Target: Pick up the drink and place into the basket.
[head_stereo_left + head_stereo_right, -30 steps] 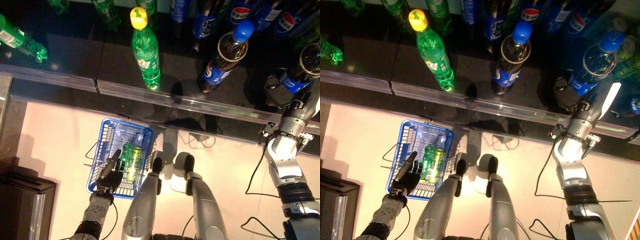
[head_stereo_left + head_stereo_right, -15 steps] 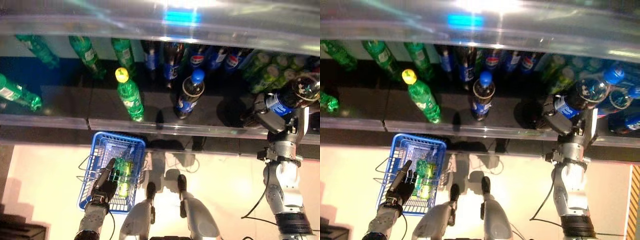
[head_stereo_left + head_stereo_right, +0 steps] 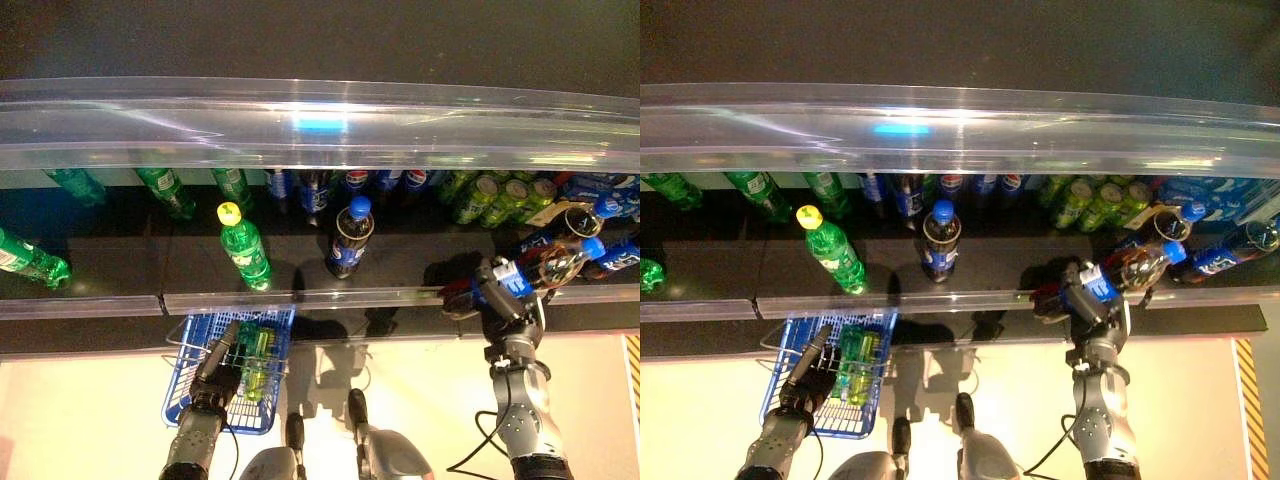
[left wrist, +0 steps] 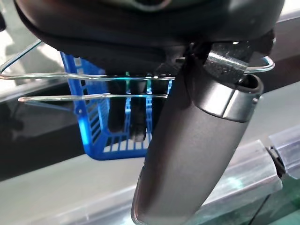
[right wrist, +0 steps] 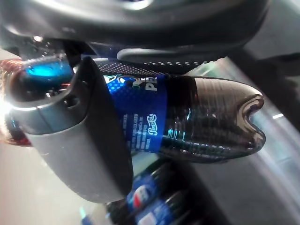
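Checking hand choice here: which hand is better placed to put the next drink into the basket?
The right hand: its fingers already wrap a dark cola bottle lifted off the shelf. The left hand is holding the blue basket by its wire handle, so it is occupied.

You'll see the cola bottle (image 5: 197,122) is glossy clear plastic with a smooth blue label. The basket (image 3: 195,360) is blue plastic lattice with shiny wire handles (image 4: 70,75). Above the basket, the shelf (image 3: 120,270) is glossy black, edged with clear plastic.
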Controlling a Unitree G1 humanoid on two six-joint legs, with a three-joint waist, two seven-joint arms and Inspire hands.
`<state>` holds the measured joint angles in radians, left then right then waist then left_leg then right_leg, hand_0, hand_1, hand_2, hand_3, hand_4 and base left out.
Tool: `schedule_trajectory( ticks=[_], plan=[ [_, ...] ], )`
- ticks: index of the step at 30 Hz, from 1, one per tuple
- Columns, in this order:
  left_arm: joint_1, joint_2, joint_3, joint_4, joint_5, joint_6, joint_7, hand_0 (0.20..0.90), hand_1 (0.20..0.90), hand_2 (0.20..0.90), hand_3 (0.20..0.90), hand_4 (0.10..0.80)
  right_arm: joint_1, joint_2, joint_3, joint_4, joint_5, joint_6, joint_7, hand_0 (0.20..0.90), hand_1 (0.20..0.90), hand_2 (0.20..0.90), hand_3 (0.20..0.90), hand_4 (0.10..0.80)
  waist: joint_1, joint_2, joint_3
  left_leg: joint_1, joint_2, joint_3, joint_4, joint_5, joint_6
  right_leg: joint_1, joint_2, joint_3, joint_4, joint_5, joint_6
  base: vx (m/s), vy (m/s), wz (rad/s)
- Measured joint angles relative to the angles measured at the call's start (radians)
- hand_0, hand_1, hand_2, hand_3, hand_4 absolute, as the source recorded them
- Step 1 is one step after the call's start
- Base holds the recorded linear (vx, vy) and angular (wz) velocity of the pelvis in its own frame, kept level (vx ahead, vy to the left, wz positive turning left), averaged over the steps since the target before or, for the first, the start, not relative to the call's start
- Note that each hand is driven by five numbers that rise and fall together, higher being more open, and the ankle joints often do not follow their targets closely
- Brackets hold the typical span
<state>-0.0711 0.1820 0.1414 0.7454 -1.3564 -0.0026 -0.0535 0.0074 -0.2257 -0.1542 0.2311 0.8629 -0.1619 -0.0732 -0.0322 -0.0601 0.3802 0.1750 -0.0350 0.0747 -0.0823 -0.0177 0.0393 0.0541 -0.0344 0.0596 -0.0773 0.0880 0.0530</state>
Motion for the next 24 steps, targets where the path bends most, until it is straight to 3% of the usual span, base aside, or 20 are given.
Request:
schedule_trajectory(
  ticks=[5, 13, 21, 24],
  plan=[
    [0.04, -0.015, 0.0, 0.0, 0.007, 0.0, 0.0, 0.3, 0.3, 0.3, 0.2, 0.1, 0.083, 0.035, 0.03, 0.082, -0.049, 0.024, -0.029, 0.3, 0.3, 0.3, 0.2, 0.1, -0.004, 0.003, -0.056, 0.004, 0.001, 0.001, 0.0, 0.0, 0.0, 0.003, 0.001, 0.0, -0.001, 0.0, 0.0, 0.015, 0.008, 0.0],
    [0.135, -0.017, 0.003, 0.0, 0.007, 0.004, 0.0, 0.3, 0.3, 0.3, 0.2, 0.1, 0.166, -0.01, 0.131, 0.211, -0.525, 0.046, -0.084, 0.3, 0.3, 0.3, 0.2, 0.1, 0.001, 0.009, -0.116, 0.014, 0.001, -0.003, -0.001, 0.0, 0.0, 0.019, -0.003, -0.005, -0.006, -0.001, 0.001, 0.015, 0.009, 0.02],
    [0.166, -0.014, 0.01, 0.014, 0.011, 0.004, -0.004, 0.3, 0.3, 0.3, 0.2, 0.1, 0.149, -0.094, 0.301, 0.354, -0.8, 0.085, 0.027, 0.3, 0.3, 0.3, 0.2, 0.1, 0.044, 0.018, -0.153, 0.01, -0.002, -0.061, -0.001, 0.013, -0.004, 0.039, -0.02, -0.065, -0.006, -0.008, 0.001, 0.017, 0.011, 0.23],
    [0.172, -0.013, 0.006, 0.028, 0.015, 0.008, -0.022, 0.3, 0.3, 0.3, 0.2, 0.1, 0.108, -0.095, 0.371, 0.486, -0.905, 0.1, 0.068, 0.3, 0.3, 0.3, 0.2, 0.1, 0.095, 0.028, -0.173, 0.008, -0.007, -0.092, -0.001, 0.018, -0.005, 0.055, -0.026, -0.09, -0.007, -0.015, 0.004, 0.025, 0.012, 0.32]
  ],
)
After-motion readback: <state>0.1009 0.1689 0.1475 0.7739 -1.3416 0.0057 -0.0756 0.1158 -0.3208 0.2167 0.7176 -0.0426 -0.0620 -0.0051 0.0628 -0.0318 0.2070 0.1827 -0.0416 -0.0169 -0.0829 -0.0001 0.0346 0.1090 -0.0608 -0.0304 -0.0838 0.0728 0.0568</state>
